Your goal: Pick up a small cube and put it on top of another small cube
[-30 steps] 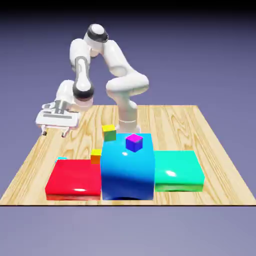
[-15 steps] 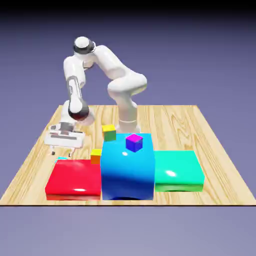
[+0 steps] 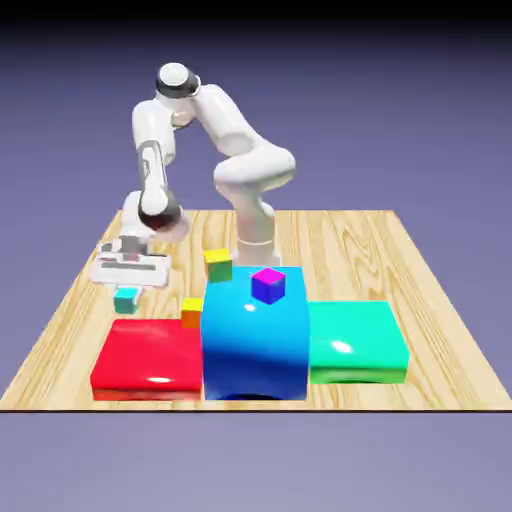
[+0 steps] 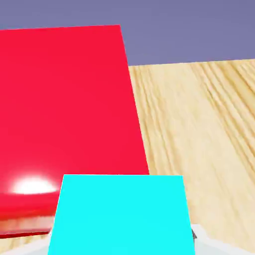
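The cyan cube [image 3: 125, 300] is upright in the exterior view, its top face level and one side face turned toward the camera; being a cube, it has no evident long axis. In the hand view its flat face spans the bottom middle, its far edge running nearly straight across. The tool [image 3: 131, 284] has closed on it and holds it from opposite sides, the jaws only as far apart as the cube is wide, and the cube hangs below the hand, behind the red block [image 3: 150, 358]. That low, broad block lies near the counter's [image 3: 440, 370] front edge, on the exterior view's left. An orange-yellow cube [image 3: 192, 313] sits at its back right corner, beside the tall blue block [image 3: 255, 335]. A purple cube [image 3: 268, 286] rests on the blue block, turned so a corner faces the camera. Near the blue block's back left corner is a yellow-green cube [image 3: 218, 266]. The low green block [image 3: 356, 341] lies on the blue block's right side.
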Motion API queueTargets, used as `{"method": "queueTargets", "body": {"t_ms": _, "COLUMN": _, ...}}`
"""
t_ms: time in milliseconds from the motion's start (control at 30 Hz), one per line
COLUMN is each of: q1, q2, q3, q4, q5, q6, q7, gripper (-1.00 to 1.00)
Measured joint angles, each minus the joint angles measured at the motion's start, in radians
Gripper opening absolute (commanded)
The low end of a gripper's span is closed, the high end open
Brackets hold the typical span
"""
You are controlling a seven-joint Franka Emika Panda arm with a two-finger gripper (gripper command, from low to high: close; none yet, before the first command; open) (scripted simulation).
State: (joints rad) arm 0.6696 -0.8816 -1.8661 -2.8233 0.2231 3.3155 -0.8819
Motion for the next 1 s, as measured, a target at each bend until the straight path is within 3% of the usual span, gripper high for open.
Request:
{"method": "queueTargets", "body": {"t_ms": 767, "q1": -0.178, "q2": 0.214, "q3": 0.487, "q4": 0.11, "q5": -0.131, "q6": -1.0, "q7": -0.259, "gripper": -1.0}}
{"method": "queueTargets", "body": {"t_ms": 833, "q1": -0.182, "q2": 0.218, "q3": 0.498, "q4": 0.113, "q5": -0.134, "q6": -1.022, "q7": -0.265, "gripper": -1.0}}
{"method": "queueTargets", "body": {"t_ms": 1000, "q1": -0.001, "q2": 0.223, "q3": 0.34, "q4": 0.078, "q5": -0.133, "q6": -0.878, "q7": -0.286, "gripper": -1.0}}
